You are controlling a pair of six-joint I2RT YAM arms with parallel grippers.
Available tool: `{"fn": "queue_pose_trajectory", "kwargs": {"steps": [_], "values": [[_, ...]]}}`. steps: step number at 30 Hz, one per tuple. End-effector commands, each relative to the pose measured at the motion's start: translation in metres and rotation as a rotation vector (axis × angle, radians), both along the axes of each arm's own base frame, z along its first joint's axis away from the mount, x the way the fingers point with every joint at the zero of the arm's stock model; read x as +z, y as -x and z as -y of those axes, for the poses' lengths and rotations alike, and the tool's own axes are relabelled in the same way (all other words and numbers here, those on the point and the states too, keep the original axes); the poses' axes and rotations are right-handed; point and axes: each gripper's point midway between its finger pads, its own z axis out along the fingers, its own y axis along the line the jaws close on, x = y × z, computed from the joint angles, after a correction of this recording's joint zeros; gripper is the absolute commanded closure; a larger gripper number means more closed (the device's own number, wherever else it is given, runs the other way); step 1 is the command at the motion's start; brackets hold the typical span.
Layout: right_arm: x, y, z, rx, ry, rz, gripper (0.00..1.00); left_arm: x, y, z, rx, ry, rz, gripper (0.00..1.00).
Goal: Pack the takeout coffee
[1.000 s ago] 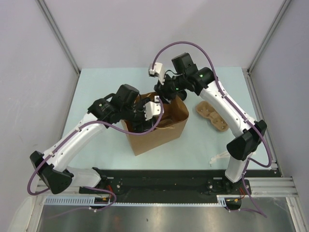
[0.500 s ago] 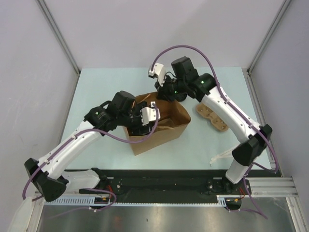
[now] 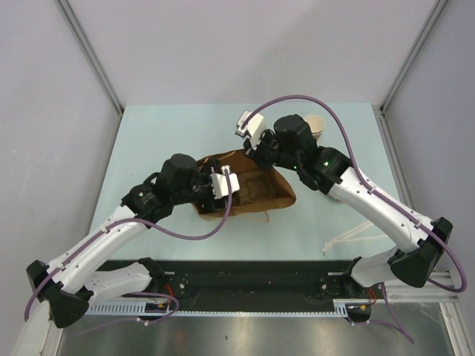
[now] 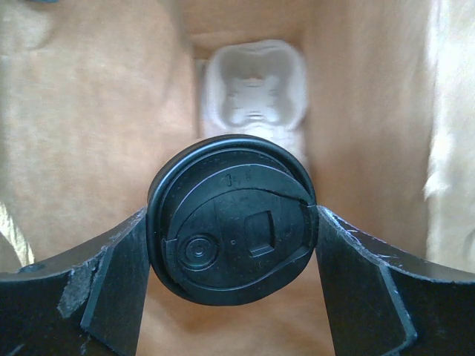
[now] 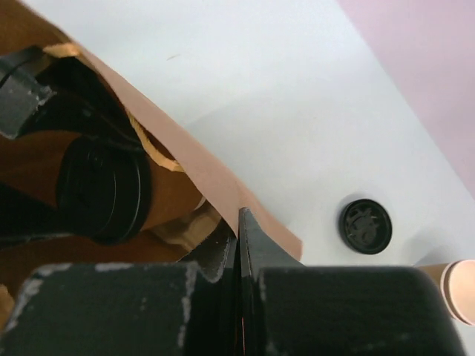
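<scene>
My left gripper (image 4: 231,222) is shut on a tan takeout coffee cup capped with a black lid (image 4: 231,219). It holds the cup inside the brown paper bag (image 4: 89,126), above a pale moulded tray (image 4: 256,89) at the bag's bottom. From above, the left gripper (image 3: 236,193) reaches into the bag (image 3: 278,194). The right gripper (image 5: 240,222) (image 3: 261,157) is shut on the bag's rim (image 5: 200,163), and the lidded cup (image 5: 104,196) shows just inside. A second tan cup with no lid (image 3: 316,124) (image 5: 462,289) stands on the table behind the right arm.
A loose black lid (image 5: 365,225) lies on the pale table near the lidless cup. A clear plastic item (image 3: 345,241) rests near the table's front right edge. Metal frame posts (image 3: 93,67) rise at the table's back corners.
The right gripper has shut on the bag's rim and swung right. The bag has tipped, its mouth turned more to the front. The left gripper has stayed at about the same depth in the bag with the cup.
</scene>
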Motion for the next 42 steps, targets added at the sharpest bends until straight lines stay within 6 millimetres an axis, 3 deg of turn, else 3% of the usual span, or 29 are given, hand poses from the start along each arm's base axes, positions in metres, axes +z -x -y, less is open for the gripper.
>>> {"fn": "queue_pose_trajectory", "kwargs": {"steps": [1,4,10,12,13,24,31,35,42], "values": [[0.069,-0.005,0.005,-0.085,-0.173,0.15,1.0,0.019,-0.009,-0.002,0.035,0.021,0.066,0.7],[0.052,0.002,0.005,-0.1,-0.155,0.084,1.0,0.017,-0.006,-0.003,0.021,0.009,0.063,0.7],[0.033,0.02,0.002,-0.089,-0.148,-0.001,1.0,-0.014,0.001,-0.008,0.009,-0.033,0.039,0.7],[0.029,0.023,0.0,-0.095,-0.151,-0.032,1.0,-0.008,0.0,-0.009,0.006,-0.017,0.103,0.7],[0.027,0.022,0.002,-0.122,-0.147,-0.039,1.0,-0.014,0.002,-0.011,0.002,-0.023,0.111,0.7],[0.02,0.021,-0.003,-0.134,-0.126,0.027,1.0,0.013,0.023,-0.002,-0.096,0.016,0.283,0.68],[0.011,0.021,-0.005,-0.127,-0.092,0.039,1.0,0.059,0.026,0.003,-0.134,0.069,0.386,0.67],[0.012,0.019,-0.008,-0.13,-0.107,0.037,1.0,0.057,0.037,0.007,-0.212,0.026,0.42,0.67],[0.019,0.02,-0.011,-0.121,-0.133,0.05,1.0,0.032,0.058,0.016,-0.364,-0.085,0.325,0.67]]}}
